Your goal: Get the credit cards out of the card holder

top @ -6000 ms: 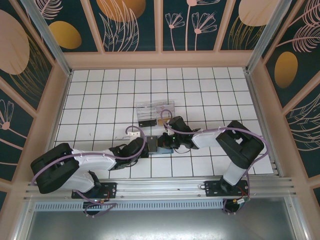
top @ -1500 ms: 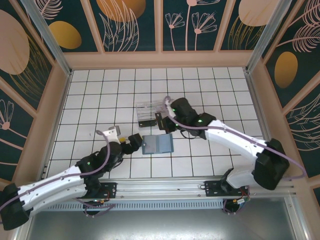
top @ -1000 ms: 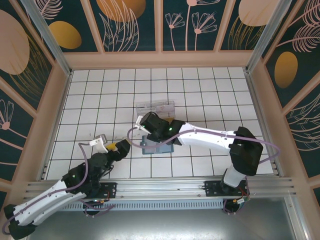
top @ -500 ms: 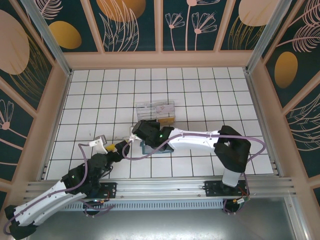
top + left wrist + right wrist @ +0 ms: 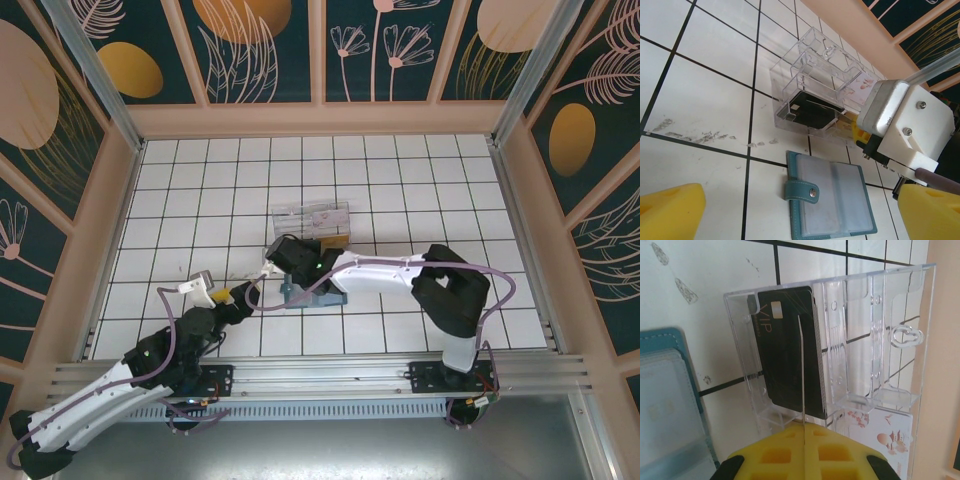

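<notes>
**Card holder lies open beside the clear box**

The teal card holder lies opened flat on the tiled worktop, just beside a clear box that holds a black card. The left tool hovers near the holder, its yellow pads spread wide. The right tool is closed, pads pressed together, close to the box.

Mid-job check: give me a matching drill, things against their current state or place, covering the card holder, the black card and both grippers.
Things:
1. card holder
2. black card
3. left gripper
4. right gripper

States:
A. jaws shut
B. lying open on the tiles
C. inside the clear box
D. jaws wide open

Pairs: 1-B, 2-C, 3-D, 4-A
</notes>
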You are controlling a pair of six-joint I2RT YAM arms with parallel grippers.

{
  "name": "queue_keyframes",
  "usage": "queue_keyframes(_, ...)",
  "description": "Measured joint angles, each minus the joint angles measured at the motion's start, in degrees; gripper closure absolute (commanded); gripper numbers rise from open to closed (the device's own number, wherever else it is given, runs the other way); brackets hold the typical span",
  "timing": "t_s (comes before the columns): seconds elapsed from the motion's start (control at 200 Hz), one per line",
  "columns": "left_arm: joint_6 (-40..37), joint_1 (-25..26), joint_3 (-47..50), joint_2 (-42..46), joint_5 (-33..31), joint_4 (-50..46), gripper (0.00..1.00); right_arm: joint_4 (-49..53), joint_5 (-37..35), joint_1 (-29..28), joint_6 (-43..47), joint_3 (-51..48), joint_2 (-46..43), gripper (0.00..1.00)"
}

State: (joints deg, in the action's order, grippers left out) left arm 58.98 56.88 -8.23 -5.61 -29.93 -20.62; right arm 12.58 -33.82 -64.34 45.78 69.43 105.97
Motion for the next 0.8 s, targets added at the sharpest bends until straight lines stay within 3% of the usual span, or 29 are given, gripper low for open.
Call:
queue_keyframes(0.591,0.0,-0.3,0.4,0.9,-1.9,-1.2,0.01,-0.2,1.9,-0.2,-1.5,1.9,3.0,1.0)
queue_keyframes(0.721,0.0,-0.3,0.4,1.1,-2.1,-1.2,0.01,-0.3,2.0,0.0,-2.4,1.9,3.0,0.76)
queue_keyframes(0.801,0.0,-0.3,0.4,1.2,-2.1,-1.2,0.01,-0.4,2.2,0.2,-2.8,2.0,3.1,0.73)
